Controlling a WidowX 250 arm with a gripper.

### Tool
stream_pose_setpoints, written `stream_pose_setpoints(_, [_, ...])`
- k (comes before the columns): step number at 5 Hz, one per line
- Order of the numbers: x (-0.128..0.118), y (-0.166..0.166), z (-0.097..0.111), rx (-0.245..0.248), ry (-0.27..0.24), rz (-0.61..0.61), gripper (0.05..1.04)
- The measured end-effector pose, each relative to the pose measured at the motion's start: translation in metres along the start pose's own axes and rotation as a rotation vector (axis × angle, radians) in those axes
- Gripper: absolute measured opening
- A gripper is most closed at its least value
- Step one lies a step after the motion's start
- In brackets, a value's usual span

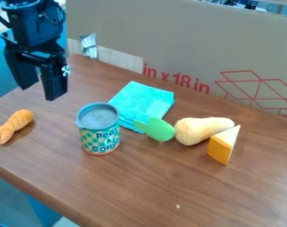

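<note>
Fingers spread and empty, the gripper hung above the table; we saw the upright can lower right of it in view, and the orange toy lower left, its long axis slanting toward the view's left.

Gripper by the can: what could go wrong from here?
- Gripper hangs open near the upright can; a low sideways move might tip it.
- Green toy overlaps the blue cloth; pulling the cloth could drag it.
- Wedge sits close against the pear-shaped toy; grabbing either may shove the other.
</note>
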State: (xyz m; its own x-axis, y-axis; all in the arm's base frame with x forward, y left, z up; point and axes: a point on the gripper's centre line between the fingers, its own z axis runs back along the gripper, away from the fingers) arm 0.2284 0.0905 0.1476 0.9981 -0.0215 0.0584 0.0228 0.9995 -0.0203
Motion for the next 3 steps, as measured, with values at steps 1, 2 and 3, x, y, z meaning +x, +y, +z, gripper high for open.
stream_pose_setpoints(1, [-0.002, 0.002, -0.007, -0.009, 0.021, 0.01, 1.003])
stream_pose_setpoints(2, [-0.001, 0.041, -0.019, 0.008, 0.001, 0.081, 1.002])
stream_pose_setpoints(3, [-0.004, 0.072, -0.034, 0.061, -0.013, 0.137, 1.003])
